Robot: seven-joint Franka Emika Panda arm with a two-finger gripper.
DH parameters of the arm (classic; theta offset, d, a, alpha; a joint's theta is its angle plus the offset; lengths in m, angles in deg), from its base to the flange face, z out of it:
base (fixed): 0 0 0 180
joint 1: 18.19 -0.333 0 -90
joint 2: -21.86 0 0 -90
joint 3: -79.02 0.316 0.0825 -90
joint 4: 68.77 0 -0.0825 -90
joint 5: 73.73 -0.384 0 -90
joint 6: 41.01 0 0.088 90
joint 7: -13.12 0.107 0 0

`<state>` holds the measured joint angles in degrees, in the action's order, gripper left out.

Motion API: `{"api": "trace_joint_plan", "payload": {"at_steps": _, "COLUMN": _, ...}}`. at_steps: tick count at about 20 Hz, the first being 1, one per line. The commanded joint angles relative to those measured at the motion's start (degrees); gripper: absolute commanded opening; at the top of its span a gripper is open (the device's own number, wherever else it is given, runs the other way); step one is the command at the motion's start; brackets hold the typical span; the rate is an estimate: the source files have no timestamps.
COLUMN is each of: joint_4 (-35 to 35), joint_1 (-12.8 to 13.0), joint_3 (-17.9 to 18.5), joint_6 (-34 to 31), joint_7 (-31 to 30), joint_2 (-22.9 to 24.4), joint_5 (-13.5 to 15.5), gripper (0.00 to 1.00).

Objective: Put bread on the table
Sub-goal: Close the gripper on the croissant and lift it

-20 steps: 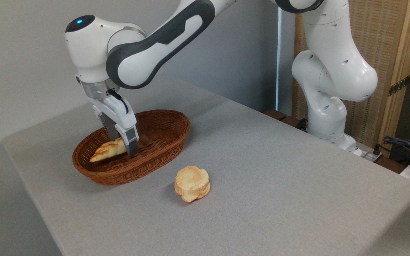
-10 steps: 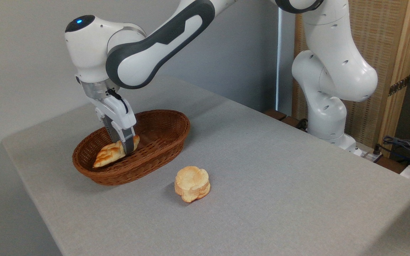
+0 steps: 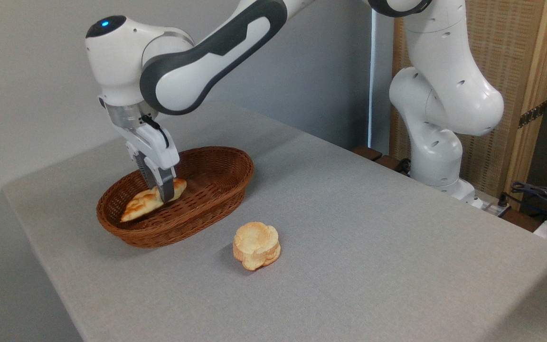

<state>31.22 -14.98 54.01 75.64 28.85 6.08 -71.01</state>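
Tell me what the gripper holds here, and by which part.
The gripper is shut on the bread, gripping nearer its right end, over the basket.

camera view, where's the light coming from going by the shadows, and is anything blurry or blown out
Fixed camera view: soft, diffuse light; the round bun casts a faint shadow to its left on the table; the basket interior is dark around the bread; the gripper is sharp; no glare or blur.
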Motion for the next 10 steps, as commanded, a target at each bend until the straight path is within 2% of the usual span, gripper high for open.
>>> {"api": "trace_joint_plan", "payload": {"at_steps": 1, "joint_4": 0.12, "joint_1": 0.22, "joint_3": 0.23, "joint_6": -0.10, "joint_7": -0.35, "joint_2": 3.13, "joint_5": 0.09, "gripper": 0.45}}
{"api": "trace_joint_plan", "payload": {"at_steps": 6, "joint_4": 0.21, "joint_1": 0.13, "joint_3": 0.66, "joint_6": -3.87, "joint_7": 0.44, "joint_2": 7.07, "joint_5": 1.85, "gripper": 0.45}}
{"api": "trace_joint_plan", "payload": {"at_steps": 9, "joint_4": 0.21, "joint_1": -0.13, "joint_3": 1.01, "joint_6": -6.24, "joint_7": 0.79, "joint_2": 9.01, "joint_5": 1.94, "gripper": 0.44}}
{"api": "trace_joint_plan", "payload": {"at_steps": 10, "joint_4": 0.21, "joint_1": -0.22, "joint_3": 2.15, "joint_6": -7.39, "joint_7": 0.97, "joint_2": 9.89, "joint_5": 1.85, "gripper": 0.44}}
